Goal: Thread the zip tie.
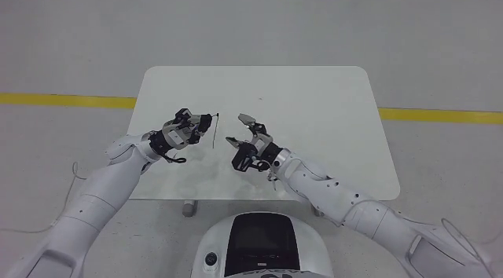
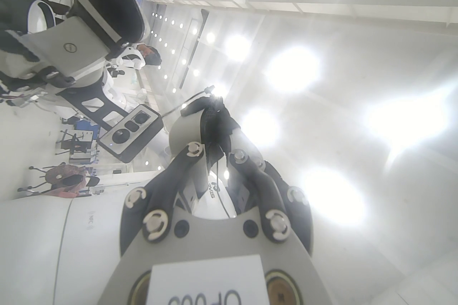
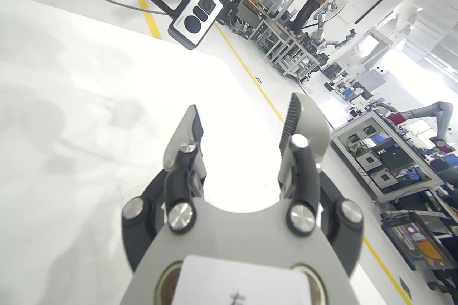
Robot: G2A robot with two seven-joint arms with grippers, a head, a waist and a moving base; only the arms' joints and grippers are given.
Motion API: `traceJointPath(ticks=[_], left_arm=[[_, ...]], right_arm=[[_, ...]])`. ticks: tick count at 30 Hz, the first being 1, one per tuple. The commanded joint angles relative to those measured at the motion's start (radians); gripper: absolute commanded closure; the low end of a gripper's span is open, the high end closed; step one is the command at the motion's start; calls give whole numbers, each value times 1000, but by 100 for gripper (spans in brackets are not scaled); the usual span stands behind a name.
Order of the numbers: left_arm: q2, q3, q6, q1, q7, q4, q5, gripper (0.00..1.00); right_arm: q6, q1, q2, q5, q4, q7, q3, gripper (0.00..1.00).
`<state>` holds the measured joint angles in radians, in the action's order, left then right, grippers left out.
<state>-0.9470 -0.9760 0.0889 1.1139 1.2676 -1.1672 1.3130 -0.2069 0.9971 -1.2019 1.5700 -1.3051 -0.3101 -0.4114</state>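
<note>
Top view: left gripper (image 1: 201,122) above table (image 1: 330,97), clamped on zip tie (image 1: 214,132); thin black strap juts past fingertips, then hangs down between the 2 grippers. Left wrist view: fingers (image 2: 186,131) pinched tight on strap, 1 end poking out, likely leaving tail free for threading. Right wrist view: right gripper (image 3: 243,131) spread wide, holding nothing, near strap, probably placed to catch loose end. Threading not yet done

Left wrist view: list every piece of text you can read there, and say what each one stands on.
"NFC": on the white arm shell.
White label at the base of the left gripper: cut off by the picture's edge, unreadable.
Lettering on the white part behind the fingers: partly hidden, unreadable.
</note>
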Motion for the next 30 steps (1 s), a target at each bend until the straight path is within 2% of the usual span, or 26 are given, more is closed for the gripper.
traceJointPath(ticks=[1,4,6,25,30], left_arm=[[0,0,0,0,0,0,0,100],[0,0,0,0,0,0,0,100],[0,0,0,0,0,0,0,100],[0,0,0,0,0,0,0,100],[0,0,0,0,0,0,0,100]], right_arm=[[10,9,0,-1,-7,0,-15,0],[47,19,5,-14,-18,2,-48,0],[71,17,12,-11,-17,38,-80,0],[72,18,13,-8,-20,46,-84,0],[84,33,17,-30,-23,42,-140,0]])
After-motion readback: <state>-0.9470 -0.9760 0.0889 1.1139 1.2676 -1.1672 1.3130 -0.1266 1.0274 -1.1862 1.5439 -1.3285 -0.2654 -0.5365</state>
